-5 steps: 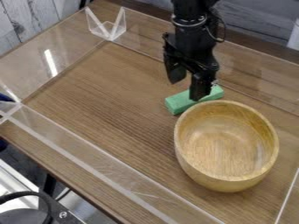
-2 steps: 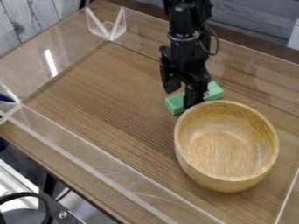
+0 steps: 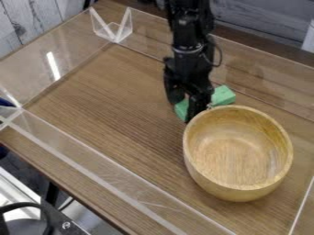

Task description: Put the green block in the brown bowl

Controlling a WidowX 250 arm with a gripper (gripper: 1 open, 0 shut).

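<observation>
The green block (image 3: 223, 95) lies on the wooden table just behind the brown bowl (image 3: 238, 151), partly covered by the arm. My black gripper (image 3: 189, 101) points straight down over the block's left part, its fingers spread to either side of it and low near the table. The jaws are open; whether the fingers touch the block I cannot tell. The bowl stands upright at the front right with nothing in it.
Clear acrylic walls (image 3: 73, 151) fence the table on the left and front. A small clear acrylic stand (image 3: 113, 25) sits at the back left. Bare wood lies to the left of the arm.
The gripper has come down and shifted slightly left, from above the block to around its left part. Block and bowl have stayed put.
</observation>
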